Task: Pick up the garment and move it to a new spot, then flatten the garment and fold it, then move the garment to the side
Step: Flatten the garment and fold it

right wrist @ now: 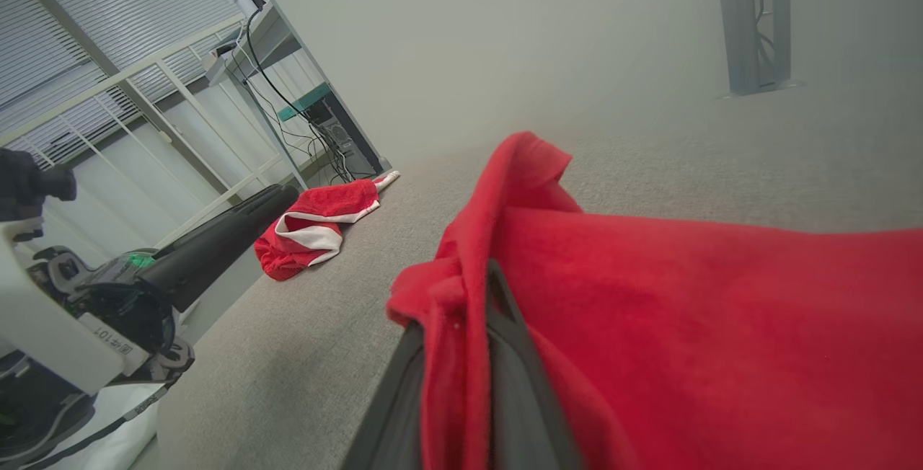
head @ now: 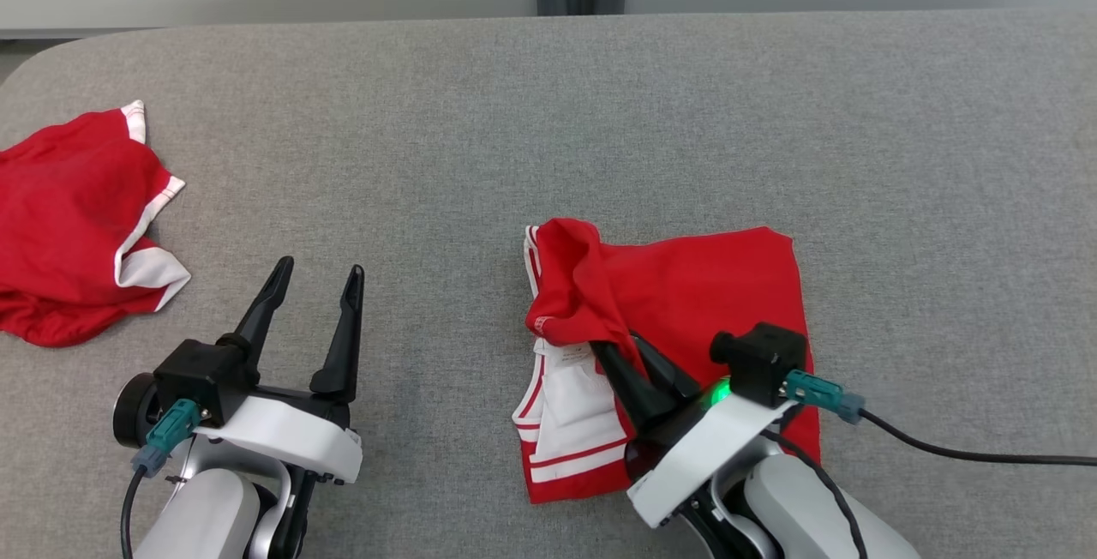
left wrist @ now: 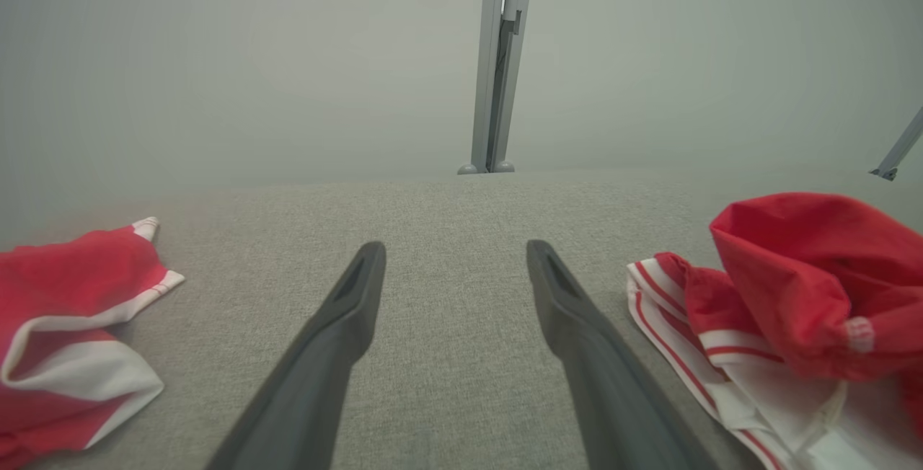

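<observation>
Table (head: 446, 199) bare between left garment (head: 68, 216) and right garment (head: 703, 285)

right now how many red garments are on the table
2. The left garment lies crumpled near the table's left edge; the right garment lies before the robot, a fold pinched in the right gripper. None looks hidden.

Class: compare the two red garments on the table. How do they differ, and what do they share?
The left garment lies crumpled; the right garment lies mostly flat. The right gripper pinches a raised fold of the right garment; nothing holds the left garment. Both are red with white trim, on the grey table.
</observation>
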{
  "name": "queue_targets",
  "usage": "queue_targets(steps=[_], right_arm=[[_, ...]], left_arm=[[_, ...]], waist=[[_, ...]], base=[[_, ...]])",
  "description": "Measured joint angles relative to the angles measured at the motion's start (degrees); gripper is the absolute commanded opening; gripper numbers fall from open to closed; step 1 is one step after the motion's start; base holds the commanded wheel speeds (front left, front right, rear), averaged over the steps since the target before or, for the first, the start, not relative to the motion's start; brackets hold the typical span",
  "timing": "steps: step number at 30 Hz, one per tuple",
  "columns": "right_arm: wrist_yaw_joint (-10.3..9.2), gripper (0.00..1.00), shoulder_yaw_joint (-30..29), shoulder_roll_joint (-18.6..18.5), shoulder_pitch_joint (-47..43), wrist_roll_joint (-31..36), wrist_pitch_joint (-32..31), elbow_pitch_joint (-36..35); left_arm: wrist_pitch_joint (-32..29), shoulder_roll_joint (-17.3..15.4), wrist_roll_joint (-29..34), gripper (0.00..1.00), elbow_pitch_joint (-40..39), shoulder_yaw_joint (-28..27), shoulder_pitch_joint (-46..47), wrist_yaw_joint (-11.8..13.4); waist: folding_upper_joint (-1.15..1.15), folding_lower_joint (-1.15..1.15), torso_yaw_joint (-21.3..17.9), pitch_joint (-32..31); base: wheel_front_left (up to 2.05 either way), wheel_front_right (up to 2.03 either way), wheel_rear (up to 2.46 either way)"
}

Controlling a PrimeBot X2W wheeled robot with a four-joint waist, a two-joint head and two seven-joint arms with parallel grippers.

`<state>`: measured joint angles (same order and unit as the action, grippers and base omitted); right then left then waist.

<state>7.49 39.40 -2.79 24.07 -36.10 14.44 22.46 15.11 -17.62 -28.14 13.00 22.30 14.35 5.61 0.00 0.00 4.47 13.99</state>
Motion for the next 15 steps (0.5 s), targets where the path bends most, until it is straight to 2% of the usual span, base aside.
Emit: queue_targets(steps=[1, 2, 8, 15], right_arm=[[0.00, 0.64, 0.77, -0.05, 0.38, -0.52, 0.24, 0.52], [0.00, 1.00, 1.88, -0.09, 0.81, -1.37, 0.26, 0.78], [0.00, 1.00, 6.13, 0.01, 2.42, -3.59, 0.45, 0.65], [0.00, 1.00, 12.38, 0.01, 2.26, -6.48, 0.54, -3.25]], left_arm=[[0.00, 0.09, 0.00, 1.00, 0.05, 0.03, 0.03, 0.00], [0.00, 0.12, 0.00, 1.00, 0.11, 0.08, 0.04, 0.00], [0.00, 0.18, 0.18, 1.00, 0.26, 0.10, 0.43, -0.01], [0.00, 0.36, 0.37, 1.00, 0.44, -0.19, 1.12, 0.00]], waist=[[0.00, 0.00, 0.07, 0.15], [0.00, 0.00, 0.11, 0.33], [0.00, 0.00, 0.02, 1.14], [0.00, 0.00, -0.81, 1.39]], base=[[0.00, 0.00, 0.00], [0.00, 0.00, 0.00], [0.00, 0.00, 0.00], [0.00, 0.00, 0.00]])
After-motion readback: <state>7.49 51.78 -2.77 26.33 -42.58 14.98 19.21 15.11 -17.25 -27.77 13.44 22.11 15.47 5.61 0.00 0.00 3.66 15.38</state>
